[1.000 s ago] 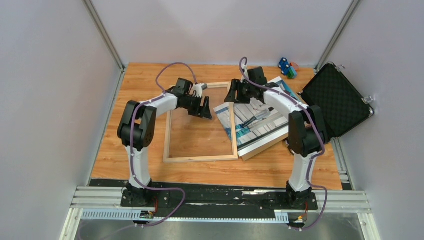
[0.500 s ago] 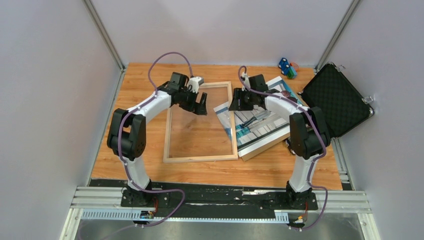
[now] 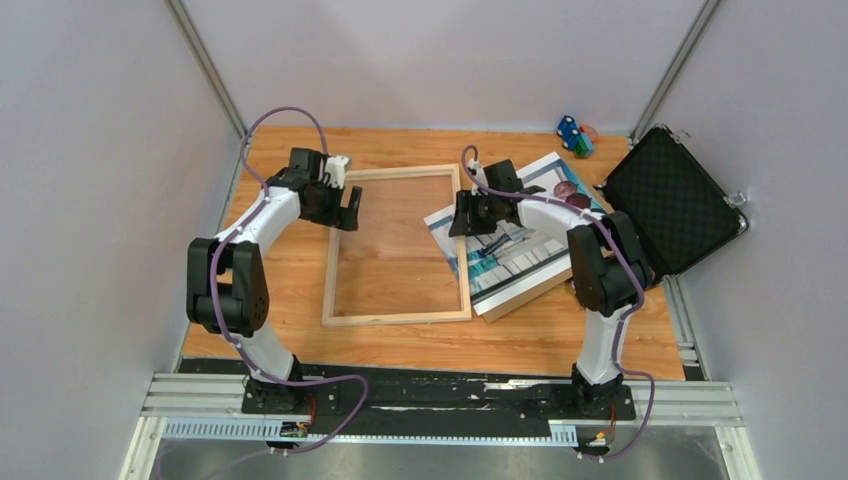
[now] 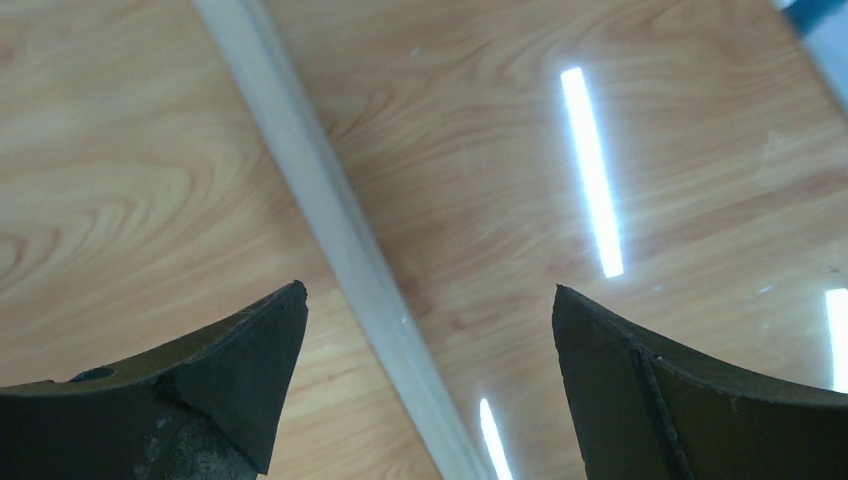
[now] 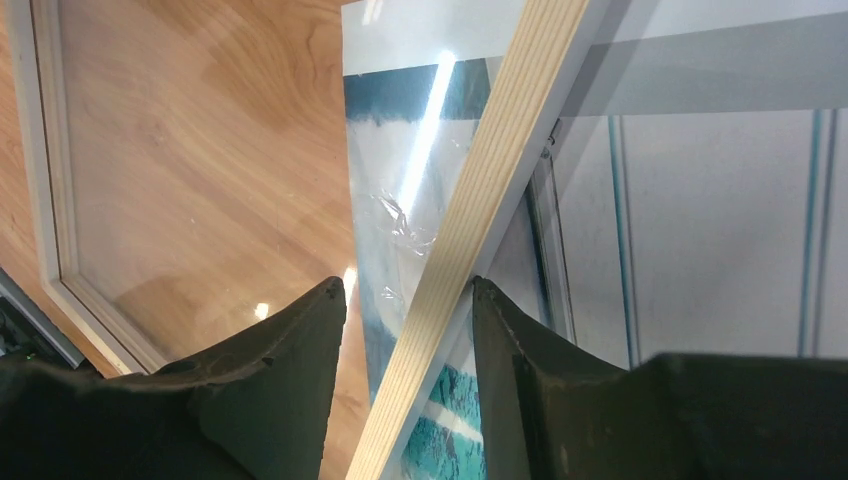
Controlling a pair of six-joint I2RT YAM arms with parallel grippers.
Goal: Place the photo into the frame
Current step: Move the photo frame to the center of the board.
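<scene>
Lying flat on the big orange-brown wooden table (image 3: pixel 420 345) is the large thin frame (image 3: pixel 397 319) of pale wood with a clear pane, left of the middle. Its right side rests over the left corner of the large white-edged photo (image 3: pixel 510 260) of grey-white steps and teal-blue water, so that corner shows through the pane. The rest of the photo lies just right of the frame, turned at a slant, on top of a plain brown board (image 3: pixel 520 298) that sticks out along its near edge. The photo is not inside the frame yet. An open black case (image 3: pixel 670 205) with bumpy black foam sits at the right edge of the table. The left gripper (image 4: pixel 430 300) hangs over the frame's left side, near the far corner. Its two dark fingers (image 4: pixel 230 380) stand very wide, one on each side of the whitish strip, with table showing between each finger and the strip. The right gripper (image 5: pixel 408 290) is low at the frame's right side, where it crosses the photo. Its fingers are about half apart, with the pale wood strip between them. One finger looks right against the strip and the other has a gap beside it, so the strip is not squeezed. Some small blue and green toys (image 3: pixel 574 136) sit in the far right corner of the table.
</scene>
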